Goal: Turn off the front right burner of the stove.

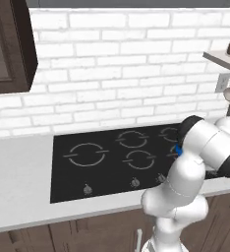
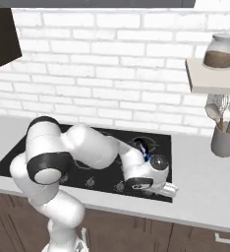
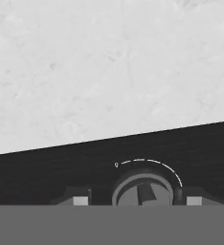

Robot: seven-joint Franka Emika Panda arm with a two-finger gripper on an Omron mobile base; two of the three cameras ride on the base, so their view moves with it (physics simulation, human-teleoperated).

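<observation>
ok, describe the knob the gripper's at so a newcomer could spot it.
Find the black glass cooktop set in the grey counter, then its front row of small round grey knobs. The one meant is the rightmost knob, by the cooktop's right edge, between the gripper fingertips.

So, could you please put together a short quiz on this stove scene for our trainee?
1. True or false: the jar stands on the counter.
2. What does the hand straddle? A a knob, B a spoon, C a kettle.
3. Fill in: the utensil holder stands to the ___ of the stove.
Key: 1 false, it is on the shelf; 2 A; 3 right.
</observation>
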